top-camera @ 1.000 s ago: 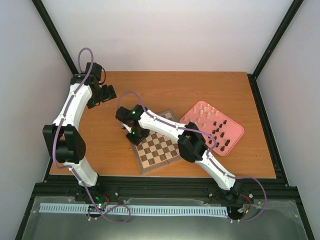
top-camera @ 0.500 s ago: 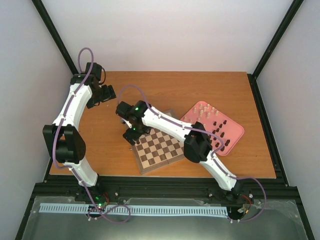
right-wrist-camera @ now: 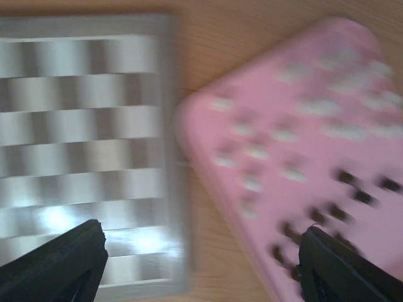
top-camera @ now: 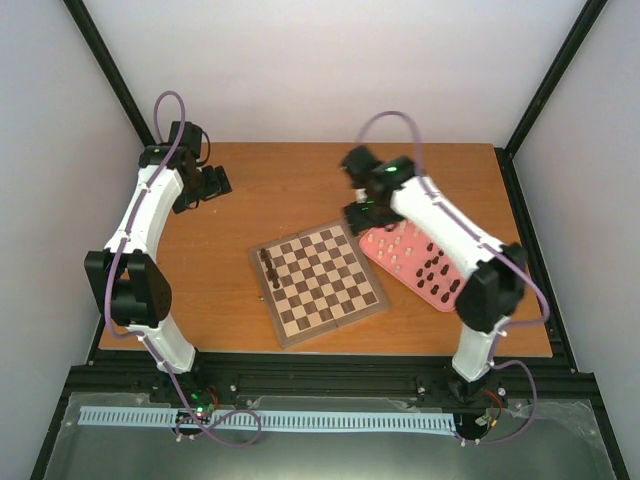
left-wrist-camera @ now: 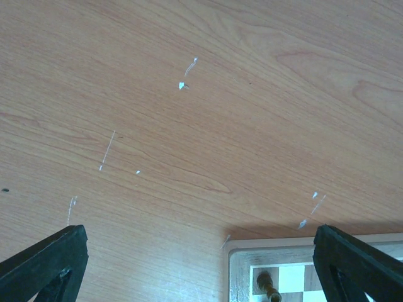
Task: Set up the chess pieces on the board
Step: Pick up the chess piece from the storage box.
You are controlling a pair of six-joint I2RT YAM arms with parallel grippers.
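The board point(top-camera: 318, 285) lies mid-table, turned at an angle. A few dark brown pieces point(top-camera: 271, 268) stand along its left edge. One of them point(left-wrist-camera: 269, 287) shows at the board's corner point(left-wrist-camera: 242, 264) in the left wrist view. The other dark and cream pieces point(top-camera: 428, 258) stand in the pink tray point(top-camera: 446, 297). My right gripper point(top-camera: 362, 220) hangs open and empty over the gap between board and tray. Its view is blurred: board point(right-wrist-camera: 82, 151), tray point(right-wrist-camera: 296, 126), open gripper point(right-wrist-camera: 203, 236). My left gripper point(top-camera: 212, 183) is open and empty above bare table, far left; it also shows in its wrist view point(left-wrist-camera: 200, 239).
The wooden table point(top-camera: 300, 180) ends at black frame posts at the back corners and a rail at the near edge. The pink tray sits right of the board, almost touching it.
My right arm has swung from the board's left corner across to the tray's left end. Dark pieces now show on the board's left edge. The left arm has not moved.
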